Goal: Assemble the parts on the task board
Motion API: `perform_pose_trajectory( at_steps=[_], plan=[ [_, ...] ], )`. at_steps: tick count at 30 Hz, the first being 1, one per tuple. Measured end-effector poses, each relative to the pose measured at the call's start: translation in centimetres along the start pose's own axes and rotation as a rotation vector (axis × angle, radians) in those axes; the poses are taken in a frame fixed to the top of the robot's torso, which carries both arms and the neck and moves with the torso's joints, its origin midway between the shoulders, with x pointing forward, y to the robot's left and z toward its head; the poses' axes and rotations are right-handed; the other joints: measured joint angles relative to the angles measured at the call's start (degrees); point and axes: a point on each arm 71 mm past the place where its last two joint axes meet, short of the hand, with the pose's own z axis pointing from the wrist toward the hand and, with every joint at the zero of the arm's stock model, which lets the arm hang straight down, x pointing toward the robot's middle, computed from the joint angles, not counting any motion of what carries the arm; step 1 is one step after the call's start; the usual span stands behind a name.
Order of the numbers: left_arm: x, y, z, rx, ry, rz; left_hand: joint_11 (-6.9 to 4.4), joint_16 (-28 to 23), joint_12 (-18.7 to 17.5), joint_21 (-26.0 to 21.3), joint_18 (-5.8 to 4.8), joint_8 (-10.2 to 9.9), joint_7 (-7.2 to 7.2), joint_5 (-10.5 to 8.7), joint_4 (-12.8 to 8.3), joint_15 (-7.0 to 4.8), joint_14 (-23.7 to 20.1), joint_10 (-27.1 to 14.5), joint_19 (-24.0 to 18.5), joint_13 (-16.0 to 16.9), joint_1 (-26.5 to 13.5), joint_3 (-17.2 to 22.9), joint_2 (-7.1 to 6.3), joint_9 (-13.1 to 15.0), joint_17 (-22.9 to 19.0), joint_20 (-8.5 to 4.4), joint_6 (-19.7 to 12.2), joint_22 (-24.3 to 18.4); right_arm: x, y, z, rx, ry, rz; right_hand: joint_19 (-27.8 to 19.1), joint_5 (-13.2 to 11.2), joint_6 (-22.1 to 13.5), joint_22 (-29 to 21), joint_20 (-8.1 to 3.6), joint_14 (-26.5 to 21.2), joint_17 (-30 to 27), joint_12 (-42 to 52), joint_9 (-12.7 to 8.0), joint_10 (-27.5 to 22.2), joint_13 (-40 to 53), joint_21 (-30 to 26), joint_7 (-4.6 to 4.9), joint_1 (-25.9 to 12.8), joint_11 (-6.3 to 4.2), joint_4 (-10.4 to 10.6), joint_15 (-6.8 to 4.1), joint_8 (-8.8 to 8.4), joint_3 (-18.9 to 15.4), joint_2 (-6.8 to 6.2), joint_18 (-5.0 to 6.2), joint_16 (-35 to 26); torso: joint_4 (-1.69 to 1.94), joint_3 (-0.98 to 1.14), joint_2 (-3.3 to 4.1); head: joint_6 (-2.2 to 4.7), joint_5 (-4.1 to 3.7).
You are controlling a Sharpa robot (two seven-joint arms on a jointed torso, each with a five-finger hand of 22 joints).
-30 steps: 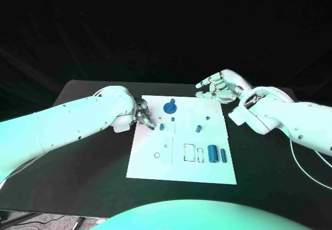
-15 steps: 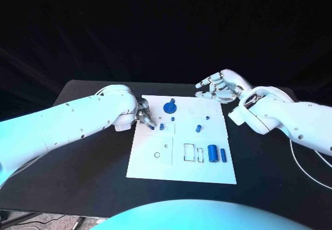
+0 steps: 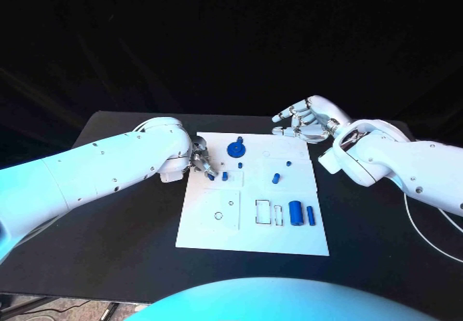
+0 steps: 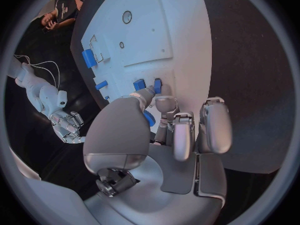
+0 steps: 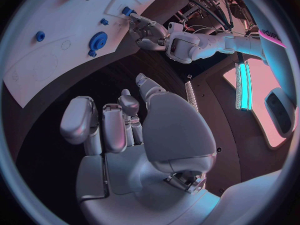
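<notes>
**Fingers on a blue part at the board's left edge**

Fingers (image 4: pixel 164 116) of the left hand (image 3: pixel 200 162) are bunched down onto the task board (image 3: pixel 253 231) near its upper left side, and in the left wrist view they look pinched round a small blue part (image 4: pixel 149 118), with the thumb tip right against it. I can't fully tell how firm the hold is, but the piece sits between thumb and finger. Just past those fingertips is one more little blue peg (image 4: pixel 147 85) standing on the board.

Over on the other side, the right hand (image 3: pixel 307 120) hangs above the bench (image 3: pixel 126 221) just off the board's far right corner, fingers curled in loosely and holding nothing. The right wrist view shows its palm and bent fingers (image 5: pixel 114 125) with only dark bench beneath them.

Moving out across the board: a blue gear (image 3: pixel 237 148) with a knob on top sits near the far edge, a small blue peg (image 3: pixel 276 178) lies roughly mid-board, and a fat blue cylinder (image 3: pixel 296 212) with a thinner blue rod (image 3: pixel 310 215) just beside it lie near the right side. Left of those are some outlined rectangular slots (image 3: pixel 262 211) and a small ring outline (image 3: pixel 219 216).
</notes>
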Motion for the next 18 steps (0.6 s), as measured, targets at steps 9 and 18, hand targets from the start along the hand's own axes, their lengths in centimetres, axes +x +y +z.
perform_pose_trajectory(
  at_steps=[9, 18],
  plan=[
    [0.0, -0.05, 0.02, -0.004, 0.001, -0.001, -0.1, 0.0, 0.3, 0.2, 0.0, 0.0, -0.16, 0.85, -0.6, 0.0, 0.0, 0.5, 0.0, 0.4, -1.8, 0.6, -0.45, 0.5, 0.0, 0.0, 0.6, 0.0, -0.03, -0.01, -0.04, 0.001, 0.0, 0.001, 0.0, 0.0, 0.0, 0.0, 0.0, 0.0, 0.0, 0.0, 0.0, 0.0, 0.0, 0.0, 0.0, 0.0, 0.0, 0.0, 0.0, 0.0, 0.0, 0.0, 0.0, 0.0, 0.06, -0.01, 0.0, -0.07, -0.09],
    [0.14, -0.12, 0.14, -0.01, 0.002, 0.001, -0.58, 0.0, 0.6, 0.5, 0.0, 0.4, -1.1, 0.96, 0.9, -0.02, 0.0, 1.0, 0.0, 0.7, -4.3, -0.9, -0.82, 0.9, 0.0, 0.0, 1.9, 0.0, -0.03, 0.0, -0.07, 0.001, 0.0, 0.003, 0.0, 0.0, 0.0, 0.0, 0.0, 0.0, 0.0, 0.0, 0.0, 0.0, 0.0, -0.2, 0.0, 0.0, 0.0, 0.2, 0.0, 0.0, -0.2, 0.0, 0.0, 0.0, 0.06, -0.04, 0.0, -0.14, -0.01]
  ],
)
